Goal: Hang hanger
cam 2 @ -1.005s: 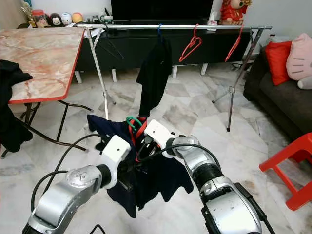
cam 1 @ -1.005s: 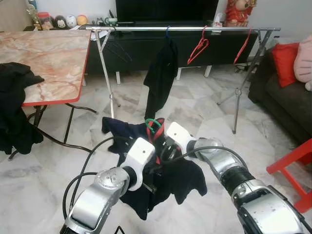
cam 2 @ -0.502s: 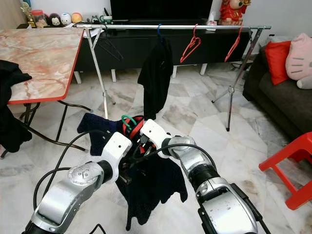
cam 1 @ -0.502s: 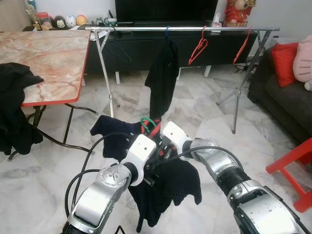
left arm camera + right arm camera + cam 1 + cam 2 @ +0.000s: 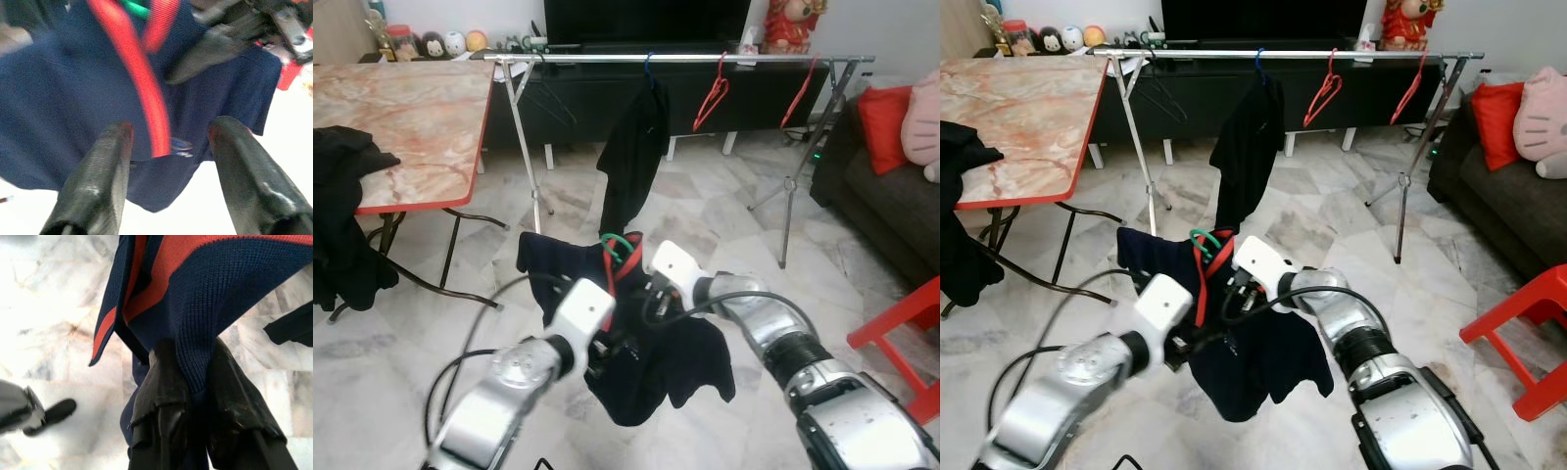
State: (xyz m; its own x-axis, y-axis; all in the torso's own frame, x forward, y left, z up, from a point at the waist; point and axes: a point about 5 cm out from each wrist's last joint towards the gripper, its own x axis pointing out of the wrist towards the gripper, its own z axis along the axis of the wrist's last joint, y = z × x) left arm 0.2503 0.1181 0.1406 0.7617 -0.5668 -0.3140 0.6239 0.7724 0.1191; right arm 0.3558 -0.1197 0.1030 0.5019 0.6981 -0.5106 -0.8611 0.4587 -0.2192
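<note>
A navy garment (image 5: pixel 658 364) with a red stripe hangs on a green hanger (image 5: pixel 621 244), held low in front of me over the floor. My right gripper (image 5: pixel 191 357) is shut on a fold of the navy knit, just under the hanger's hook. My left gripper (image 5: pixel 171 129) is open, its two fingers spread just before the navy cloth, with a red band (image 5: pixel 146 107) showing between them. The left arm (image 5: pixel 524 367) looks blurred. Farther off stands the silver drying rail (image 5: pixel 705 59), where a black garment (image 5: pixel 631 157) hangs on a blue hanger.
Two red hangers (image 5: pixel 711 93) (image 5: pixel 799 93) hang on the rail. A marble-topped table (image 5: pixel 401 117) with dark clothes (image 5: pixel 342 225) stands at the left. A dark sofa (image 5: pixel 891 196) and a red stool (image 5: pixel 901 333) are at the right. A TV cabinet is behind the rail.
My left arm has moved a little to the left. The navy garment has shifted a little to the right, still in the right gripper.
</note>
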